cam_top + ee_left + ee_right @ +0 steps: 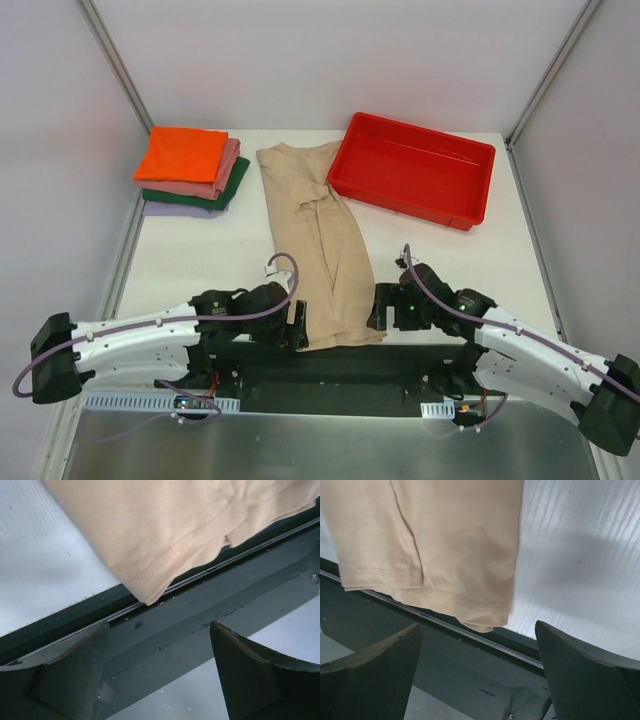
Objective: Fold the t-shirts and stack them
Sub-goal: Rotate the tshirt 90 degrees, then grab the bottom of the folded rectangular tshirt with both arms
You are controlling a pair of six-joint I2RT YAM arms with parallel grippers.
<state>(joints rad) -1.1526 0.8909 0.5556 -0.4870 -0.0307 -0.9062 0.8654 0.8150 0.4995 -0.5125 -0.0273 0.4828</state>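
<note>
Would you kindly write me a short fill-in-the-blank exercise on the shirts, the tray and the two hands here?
1. The top shirt of the folded stack is ____.
2. The beige shirt lies between that stack and the ____ tray.
3. The left hand and the right hand both stand ____, holding nothing.
Missing words: orange; red; open.
</note>
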